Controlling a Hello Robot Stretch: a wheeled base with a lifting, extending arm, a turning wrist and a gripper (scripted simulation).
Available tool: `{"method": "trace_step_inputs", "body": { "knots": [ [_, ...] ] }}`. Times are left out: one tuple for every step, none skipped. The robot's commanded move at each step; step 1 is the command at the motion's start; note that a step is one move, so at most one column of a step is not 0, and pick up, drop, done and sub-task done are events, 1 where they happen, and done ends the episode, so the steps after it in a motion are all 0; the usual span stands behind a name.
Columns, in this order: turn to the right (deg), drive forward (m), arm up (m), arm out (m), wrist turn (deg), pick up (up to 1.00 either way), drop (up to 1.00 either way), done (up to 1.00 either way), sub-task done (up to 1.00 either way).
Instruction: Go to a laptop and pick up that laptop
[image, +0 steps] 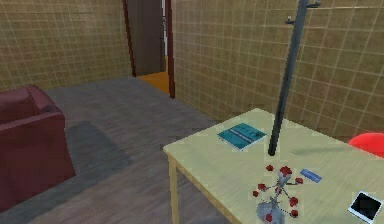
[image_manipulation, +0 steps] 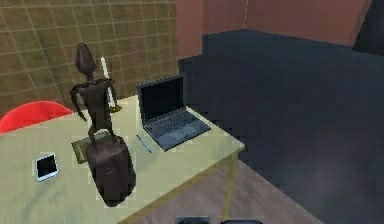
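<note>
**LAPTOP WITHIN SIDE REACH; CLUTTERED APPROACH, EDGE RISK NOTED**

Location of target: in the arm side view the laptop (image_manipulation: 170, 112) stands with its lid raised on the pale table (image_manipulation: 205, 152). It is near the table's right-hand corner, with its back toward the tiled wall.

Gripper: whether its fingers are apart, together or around anything cannot be told from these pictures.

Obstructions: a tall dark statue (image_manipulation: 102, 140) stands just left of the laptop and nearer the robot. A thin pen (image_manipulation: 144, 143) lies between the two, just beside the laptop's left side. A phone (image_manipulation: 47, 166) lies farther left and a red chair (image_manipulation: 28, 116) sits behind the table. In the forward view the same table (image: 205, 165) carries a dark pole (image: 283, 85), a teal book (image: 242, 135) and a red-beaded ornament (image: 280, 190).

Assessment of hazards:
- An arm extended slightly too far toward the robot's front would likely strike the statue. It is tall on a narrow footing and could topple onto the keyboard.
- A push in place of a clean grasp could slide the laptop toward the nearby table edge and off it.
- A grip on the raised lid alone may fold the hinge and cost the hold.
- The pen could be swept along with the laptop.
</note>
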Motion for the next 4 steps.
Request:
{"method": "trace_step_inputs", "body": {
  "knots": [
    [0.0, 0.0, 0.0, 0.5, 0.0, 0.0, 0.0, 0.0, 0.0],
    [0.0, 0.0, 0.0, 0.0, 45.0, 0.0, 0.0, 0.0, 0.0],
    [0.0, 0.0, 0.0, 0.0, 45.0, 0.0, 0.0, 0.0, 0.0],
    [0.0, 0.0, 0.0, 0.0, 45.0, 0.0, 0.0, 0.0, 0.0]
  ]
}}
